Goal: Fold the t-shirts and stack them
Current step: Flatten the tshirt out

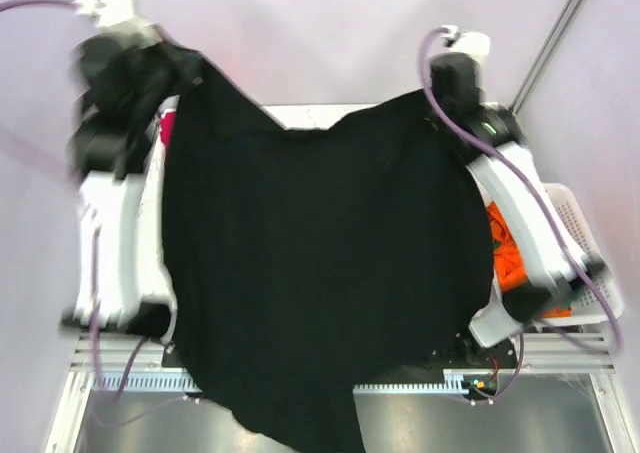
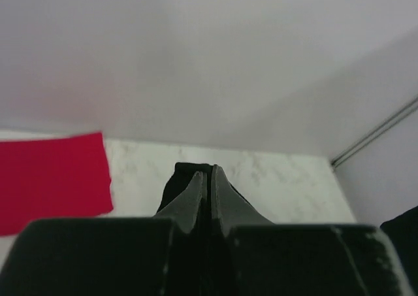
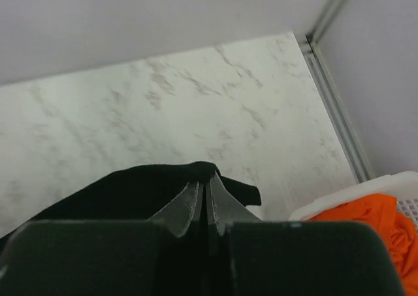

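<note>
Top external view: the large black t-shirt (image 1: 320, 273) hangs spread between the two arms, lifted above the marble table (image 3: 163, 113), with its lower hem trailing past the table's near edge. Assessment: the cloth is soft, limp and light. It sags between its two held points, has no stiffness, and is likely to bunch wherever it is unsupported. It is not fragile, though a thin pinch could slip. Corners and seams appear the sound places to hold, not the middle. The white plastic basket (image 1: 575, 213) stands at the table's right side with an orange t-shirt (image 3: 372, 217) inside. A red t-shirt (image 2: 52, 178) lies flat at the table's left. The left gripper (image 2: 208, 175), blurred from above, has its jaws pressed together on a fold of the black cloth, and the right gripper (image 3: 204, 181) pinches the opposite upper corner likewise.
</note>
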You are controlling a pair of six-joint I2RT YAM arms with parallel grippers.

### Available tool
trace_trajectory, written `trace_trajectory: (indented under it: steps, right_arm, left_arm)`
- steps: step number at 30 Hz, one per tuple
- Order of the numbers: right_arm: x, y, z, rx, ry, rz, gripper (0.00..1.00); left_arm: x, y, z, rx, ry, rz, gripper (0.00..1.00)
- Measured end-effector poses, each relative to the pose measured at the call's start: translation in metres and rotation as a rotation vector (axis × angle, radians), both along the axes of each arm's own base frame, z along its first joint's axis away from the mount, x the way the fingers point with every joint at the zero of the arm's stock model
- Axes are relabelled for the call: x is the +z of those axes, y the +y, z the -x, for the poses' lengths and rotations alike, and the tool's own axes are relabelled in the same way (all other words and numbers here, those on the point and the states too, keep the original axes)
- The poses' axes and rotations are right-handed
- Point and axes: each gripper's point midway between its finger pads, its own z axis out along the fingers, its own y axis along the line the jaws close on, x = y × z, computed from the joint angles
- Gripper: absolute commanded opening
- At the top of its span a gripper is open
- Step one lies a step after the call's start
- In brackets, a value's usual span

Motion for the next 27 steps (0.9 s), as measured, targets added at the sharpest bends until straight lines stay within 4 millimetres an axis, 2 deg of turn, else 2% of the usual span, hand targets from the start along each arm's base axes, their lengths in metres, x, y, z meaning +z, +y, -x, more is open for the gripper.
trace_trajectory:
  steps: [1, 2, 3, 4, 5, 6, 7, 8, 9, 10, 11, 13, 15, 17, 19, 20, 22, 25, 27]
  right_arm:
    - [-0.035, -0.002, -0.034, -0.045, 0.081, 0.035, 0.37]
    - [-0.063, -0.003, -0.057, -0.07, 0.143, 0.055, 0.85]
    - [-0.103, -0.007, -0.085, -0.102, 0.242, 0.078, 0.98]
    - [-0.129, -0.01, -0.106, -0.125, 0.302, 0.093, 0.98]
    - [-0.163, -0.013, -0.128, -0.147, 0.371, 0.106, 0.98]
    - [-0.189, -0.018, -0.137, -0.16, 0.428, 0.118, 0.98]
    - [-0.209, -0.021, -0.137, -0.168, 0.48, 0.128, 0.98]
    - [-0.226, -0.025, -0.132, -0.17, 0.531, 0.142, 0.98]
    - [-0.239, -0.027, -0.122, -0.164, 0.567, 0.146, 0.98]
    - [-0.242, -0.027, -0.109, -0.153, 0.588, 0.148, 0.98]
    - [-0.241, -0.026, -0.097, -0.141, 0.6, 0.146, 0.98]
    - [-0.221, -0.023, -0.072, -0.104, 0.564, 0.114, 0.98]
    - [-0.197, -0.018, -0.052, -0.063, 0.494, 0.062, 0.98]
    - [-0.175, -0.014, -0.03, -0.01, 0.422, 0.0, 0.98]
    - [-0.169, -0.011, -0.015, 0.031, 0.38, -0.048, 0.98]
    - [-0.175, -0.009, -0.008, 0.051, 0.386, -0.063, 0.98]
    - [-0.201, -0.003, 0.0, 0.084, 0.431, -0.086, 0.98]
    - [-0.26, 0.008, 0.007, 0.126, 0.575, -0.095, 0.98]
    - [-0.3, 0.015, 0.013, 0.152, 0.689, -0.1, 0.98]
  left_arm:
    - [-0.032, -0.001, -0.041, 0.011, 0.094, -0.012, 0.53]
    - [-0.077, -0.002, -0.086, 0.02, 0.212, -0.029, 0.72]
    - [-0.116, -0.002, -0.119, 0.014, 0.317, -0.037, 0.91]
    - [-0.155, -0.001, -0.146, 0.003, 0.429, -0.039, 0.99]
    - [-0.196, 0.001, -0.174, -0.006, 0.529, -0.038, 1.0]
    - [-0.239, 0.005, -0.194, -0.006, 0.626, -0.034, 1.0]
    - [-0.279, 0.009, -0.199, -0.002, 0.724, -0.033, 1.0]
    - [-0.311, 0.013, -0.195, 0.005, 0.814, -0.033, 1.0]
    - [-0.341, 0.016, -0.185, 0.011, 0.902, -0.034, 1.0]
    - [-0.36, 0.018, -0.172, 0.014, 0.971, -0.034, 1.0]
    - [-0.368, 0.019, -0.161, 0.016, 1.002, -0.036, 1.0]
    - [-0.367, 0.018, -0.135, 0.011, 1.024, -0.038, 1.0]
    - [-0.347, 0.016, -0.114, 0.005, 0.987, -0.04, 1.0]
    - [-0.318, 0.013, -0.089, -0.002, 0.908, -0.042, 1.0]
    - [-0.296, 0.007, -0.065, -0.016, 0.812, -0.045, 1.0]
    - [-0.293, 0.005, -0.049, -0.023, 0.789, -0.046, 0.99]
    - [-0.299, -0.002, -0.029, -0.044, 0.749, -0.045, 0.98]
    - [-0.341, -0.021, -0.003, -0.089, 0.796, -0.042, 0.98]
    - [-0.382, -0.039, 0.008, -0.127, 0.874, -0.047, 0.97]
